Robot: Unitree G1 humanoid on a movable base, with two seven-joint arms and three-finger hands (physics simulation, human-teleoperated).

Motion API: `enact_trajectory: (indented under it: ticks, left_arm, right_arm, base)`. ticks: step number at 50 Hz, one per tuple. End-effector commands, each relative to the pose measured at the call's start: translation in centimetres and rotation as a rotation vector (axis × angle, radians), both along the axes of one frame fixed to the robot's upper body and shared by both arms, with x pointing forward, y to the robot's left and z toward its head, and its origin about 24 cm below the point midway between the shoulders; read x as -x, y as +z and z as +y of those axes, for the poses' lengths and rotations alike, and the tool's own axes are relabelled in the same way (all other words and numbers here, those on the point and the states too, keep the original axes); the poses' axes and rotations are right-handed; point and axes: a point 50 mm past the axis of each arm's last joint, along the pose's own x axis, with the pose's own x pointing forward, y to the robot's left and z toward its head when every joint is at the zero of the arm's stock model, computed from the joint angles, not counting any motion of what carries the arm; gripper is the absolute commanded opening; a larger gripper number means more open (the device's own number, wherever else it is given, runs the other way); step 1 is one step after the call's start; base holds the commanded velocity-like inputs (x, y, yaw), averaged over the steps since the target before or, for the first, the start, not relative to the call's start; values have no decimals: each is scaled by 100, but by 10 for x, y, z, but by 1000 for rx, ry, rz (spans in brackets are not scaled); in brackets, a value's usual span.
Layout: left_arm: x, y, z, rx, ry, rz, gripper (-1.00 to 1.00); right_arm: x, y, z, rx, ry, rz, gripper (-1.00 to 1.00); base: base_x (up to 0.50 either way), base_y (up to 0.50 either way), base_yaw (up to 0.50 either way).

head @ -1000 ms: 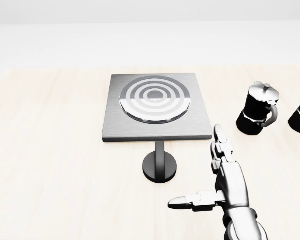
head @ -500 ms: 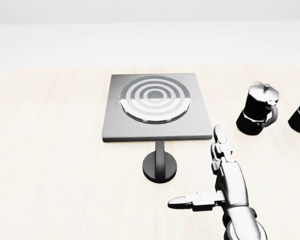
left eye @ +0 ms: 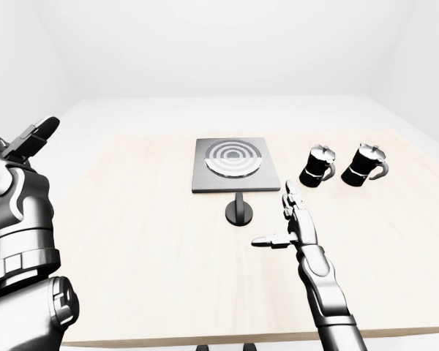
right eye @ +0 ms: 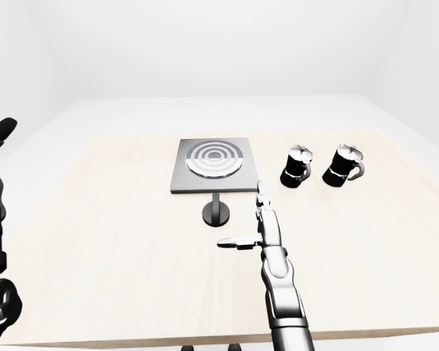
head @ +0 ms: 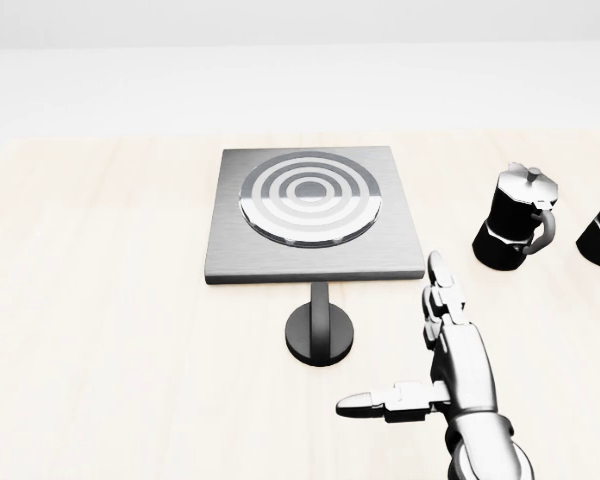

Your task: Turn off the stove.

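Stove: we see the stove [head: 314, 215], a flat grey square plate with a ringed burner, lying on the pale wooden table [left eye: 132, 219], about mid-width and toward its far side.
Knob: our task's control, the black round knob [head: 320, 334] with a raised bar, sits just near of the stove's near edge, the bar pointing toward the stove.
Right hand: our right hand [head: 435, 375] hangs over the table right of the knob and apart from it, fingers spread, two reaching far, the thumb [head: 375, 404] pointing left; it grips nothing.
Left hand: our left hand [left eye: 29, 139] is raised at the far left of the left-eye view, away from the table's things; we cannot tell how its fingers are set.
Pots: two black moka pots [left eye: 318, 166] [left eye: 366, 165] stand right of the stove, side by side.
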Motion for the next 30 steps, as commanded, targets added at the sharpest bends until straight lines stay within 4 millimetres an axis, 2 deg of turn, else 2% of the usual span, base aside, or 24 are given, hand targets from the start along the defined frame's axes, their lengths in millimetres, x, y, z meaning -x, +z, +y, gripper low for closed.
enact_trajectory:
  ticks: [1, 10, 30]
  left_arm:
    - [0, 0, 0, 2, 1, 0, 100]
    - [1, 1, 1, 4, -5, 3, 100]
    - [1, 0, 1, 3, -3, 1, 100]
  right_arm:
    - [0, 0, 0, 0, 0, 1, 100]
    - [0, -5, 2, -3, 2, 5, 100]
    - [-6, -17, 24, 42, 74, 38, 100]
  base:
    - [0, 0, 0]
    - [0, 0, 0]
    - [0, 0, 0]
